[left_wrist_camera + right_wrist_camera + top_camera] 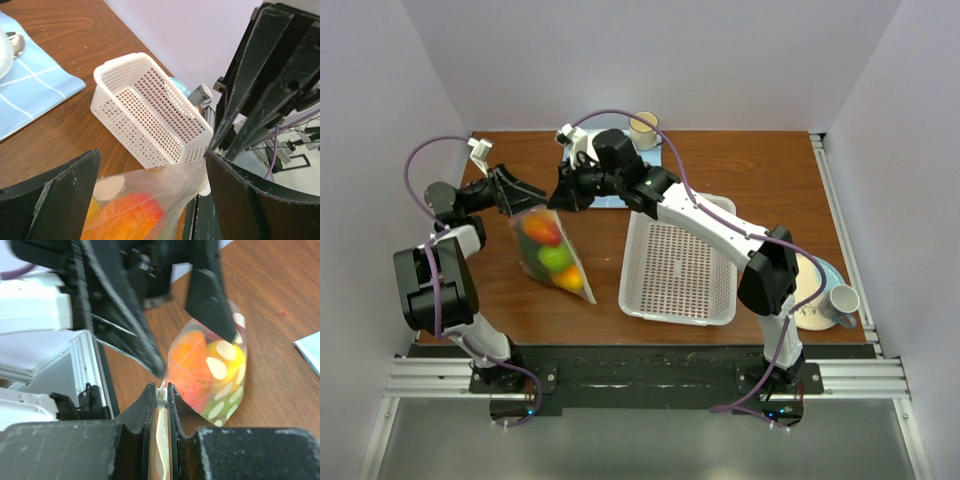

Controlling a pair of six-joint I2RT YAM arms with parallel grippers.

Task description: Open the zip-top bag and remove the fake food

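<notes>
The zip-top bag (552,255) hung slack between the 2 arms. Its lower end appeared to rest on the table just left of the white basket (677,268). The fake food (554,257) (1 red-orange piece, 1 green and 1 yellow showed through the film) was slumped toward the bottom.

The right gripper (161,390) was clenched on the bag's top edge, with the film and pale strip pinched flat between its fingers. The left gripper (152,167) stood wide and released, its jaws either side of the opposite lip without gripping it.

The film looked thin, floppy and slick, likely to slide out of a shallow pinch, and the load seemed light. The stiffer zip strip was probably the best hold, with each lip taken separately and pulled apart.
</notes>
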